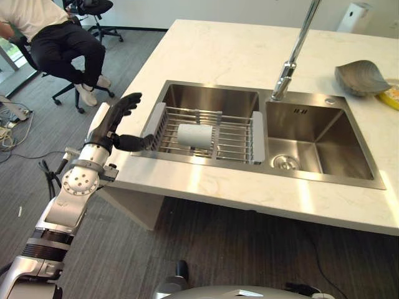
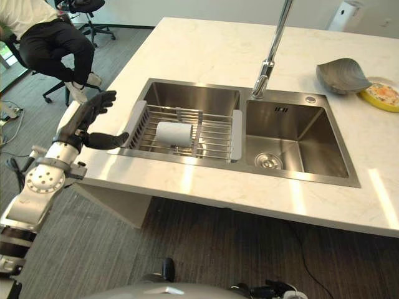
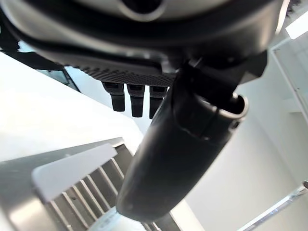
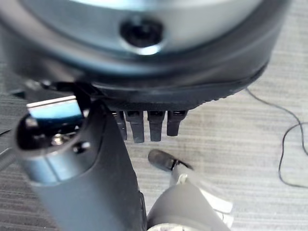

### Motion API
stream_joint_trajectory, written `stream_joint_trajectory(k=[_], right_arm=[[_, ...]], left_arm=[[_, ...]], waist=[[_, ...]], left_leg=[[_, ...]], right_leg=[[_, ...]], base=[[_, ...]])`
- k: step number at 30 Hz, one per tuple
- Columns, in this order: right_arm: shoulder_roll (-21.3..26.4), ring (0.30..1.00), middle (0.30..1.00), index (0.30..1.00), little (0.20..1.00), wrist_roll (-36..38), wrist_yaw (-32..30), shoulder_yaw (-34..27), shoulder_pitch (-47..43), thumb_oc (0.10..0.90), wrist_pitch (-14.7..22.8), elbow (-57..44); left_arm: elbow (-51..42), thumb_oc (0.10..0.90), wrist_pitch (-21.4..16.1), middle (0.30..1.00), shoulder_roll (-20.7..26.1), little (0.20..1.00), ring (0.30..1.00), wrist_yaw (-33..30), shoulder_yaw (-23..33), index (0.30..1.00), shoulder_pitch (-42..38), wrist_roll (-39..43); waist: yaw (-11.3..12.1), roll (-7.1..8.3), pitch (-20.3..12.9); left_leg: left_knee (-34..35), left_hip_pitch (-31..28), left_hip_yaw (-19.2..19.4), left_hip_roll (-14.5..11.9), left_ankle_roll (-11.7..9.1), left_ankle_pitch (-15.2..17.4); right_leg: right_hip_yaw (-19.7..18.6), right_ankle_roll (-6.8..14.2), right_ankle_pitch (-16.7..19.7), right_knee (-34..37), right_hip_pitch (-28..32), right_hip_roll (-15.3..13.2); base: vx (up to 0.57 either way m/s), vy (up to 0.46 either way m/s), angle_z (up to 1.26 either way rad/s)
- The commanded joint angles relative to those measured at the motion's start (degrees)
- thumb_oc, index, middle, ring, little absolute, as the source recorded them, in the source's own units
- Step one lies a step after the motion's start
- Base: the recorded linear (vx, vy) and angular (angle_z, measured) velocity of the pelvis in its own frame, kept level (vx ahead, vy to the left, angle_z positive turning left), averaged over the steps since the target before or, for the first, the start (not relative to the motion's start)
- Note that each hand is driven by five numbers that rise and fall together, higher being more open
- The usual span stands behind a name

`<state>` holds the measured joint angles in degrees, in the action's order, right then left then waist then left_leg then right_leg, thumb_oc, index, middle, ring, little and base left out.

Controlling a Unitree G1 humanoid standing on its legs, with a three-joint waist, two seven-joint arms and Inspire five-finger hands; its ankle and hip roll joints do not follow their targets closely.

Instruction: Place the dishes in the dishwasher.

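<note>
A white cup [image 1: 194, 136] lies on its side in a wire rack [image 1: 234, 142] set across the left sink basin. A grey bowl [image 1: 360, 78] and a yellow dish [image 1: 391, 96] sit on the counter at the far right. My left hand [image 1: 115, 121] hovers at the counter's left edge, open, fingers straight. Its thumb [image 3: 178, 154] points at the rack's grey end piece [image 3: 72, 168]; whether it touches I cannot tell. My right hand [image 4: 144, 125] hangs open over grey floor, holding nothing.
A tall faucet [image 1: 290, 62] rises between the basins; the right basin [image 1: 318, 140] has a drain. The white stone counter [image 1: 218, 50] stretches behind the sink. A person [image 1: 62, 43] sits on an office chair at the back left.
</note>
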<state>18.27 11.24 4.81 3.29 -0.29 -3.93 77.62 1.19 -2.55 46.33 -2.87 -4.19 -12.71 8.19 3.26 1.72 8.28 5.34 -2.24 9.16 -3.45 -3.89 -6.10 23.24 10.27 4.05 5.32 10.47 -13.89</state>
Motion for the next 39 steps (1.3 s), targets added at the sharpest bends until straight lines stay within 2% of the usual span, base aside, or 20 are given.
stream_joint_trajectory(k=[1,3,9,18,23,26,29,39], right_arm=[[5.5,0.9,0.9,0.9,0.9,-0.5,0.5,-0.2,0.5,0.8,-0.7,2.9],[6.2,0.9,0.9,0.9,0.9,-0.4,1.0,-0.2,1.0,0.8,-0.9,3.6],[7.8,0.9,0.9,0.9,0.9,0.0,1.8,-0.7,2.0,0.8,-1.0,4.7],[9.4,0.9,0.9,0.9,0.9,1.0,2.1,-2.1,3.0,0.8,-1.3,6.2],[9.2,0.9,0.9,0.9,0.9,1.9,2.0,-2.1,1.6,0.8,0.2,3.6],[6.7,0.9,0.9,0.9,0.9,3.1,0.7,-1.8,2.2,0.8,0.8,3.1],[6.3,0.9,0.9,0.9,0.9,3.5,0.4,-1.4,2.4,0.8,1.0,2.5],[6.3,0.9,0.9,0.9,0.9,4.7,0.5,0.2,2.1,0.8,1.8,0.9]], left_arm=[[-3.2,0.8,-5.4,0.9,2.8,0.9,0.9,0.5,-1.5,0.9,-10.2,-4.7],[0.5,0.8,-4.7,0.9,5.8,0.9,0.9,1.2,-4.4,0.9,-13.8,-7.2],[7.9,0.8,-3.6,0.9,10.1,0.9,0.9,2.0,-10.6,0.9,-20.4,-13.0],[17.4,0.8,-2.5,0.9,12.3,0.9,0.9,0.1,-16.9,0.9,-27.3,-18.3],[20.6,0.8,-1.7,0.9,11.5,0.9,0.9,0.9,-18.6,0.9,-27.4,-20.5],[26.0,0.8,0.0,0.9,8.9,0.9,0.9,1.1,-23.6,0.9,-31.4,-24.0],[28.4,0.8,0.6,0.9,8.1,0.9,0.9,1.7,-25.7,0.9,-33.3,-25.1],[33.7,0.8,1.0,0.9,4.6,0.9,0.9,1.2,-31.2,0.9,-38.9,-28.2]], waist=[[0.6,-2.43,-2.0],[-0.3,-2.87,-2.4],[-1.5,-3.39,-2.6],[-3.0,-3.87,-2.5],[-3.1,-3.66,-2.7],[-4.1,-3.67,-3.0],[-4.5,-3.51,-2.7],[-5.0,-3.0,-2.6]], left_leg=[[-0.6,-2.5,0.9,-3.8,-4.0,4.2],[-0.3,-3.3,1.6,-4.0,-4.1,4.4],[-0.3,-4.3,2.9,-4.7,-4.5,4.5],[-0.3,-4.9,4.3,-5.0,-4.7,4.4],[-0.3,-5.0,4.7,-5.1,-4.7,4.6],[-0.3,-5.1,5.2,-5.1,-4.5,4.9],[-0.3,-5.0,5.5,-5.2,-4.4,4.9],[-0.3,-4.9,5.6,-5.1,-4.2,5.1]], right_leg=[[-0.6,4.2,-1.2,-3.4,-2.2,-1.9],[-0.8,4.5,-0.5,-2.4,-2.3,-1.7],[-1.6,4.7,0.5,-0.9,-2.5,-1.3],[-2.7,4.7,0.8,-0.5,-3.3,-0.9],[-2.7,4.7,1.1,-0.3,-3.6,-1.0],[-3.5,4.7,1.5,-0.3,-4.2,-0.8],[-3.9,4.7,1.5,-0.3,-4.6,-0.7],[-4.1,4.7,1.5,-0.3,-4.9,-0.7]], base=[[0.04,0.031,-0.31],[0.03,0.019,-0.27],[0.02,-0.009,-0.14],[0.0,-0.01,-0.16],[0.01,-0.013,-0.06],[0.02,-0.015,-0.04],[-0.01,-0.007,-0.15],[0.0,-0.002,-0.02]])
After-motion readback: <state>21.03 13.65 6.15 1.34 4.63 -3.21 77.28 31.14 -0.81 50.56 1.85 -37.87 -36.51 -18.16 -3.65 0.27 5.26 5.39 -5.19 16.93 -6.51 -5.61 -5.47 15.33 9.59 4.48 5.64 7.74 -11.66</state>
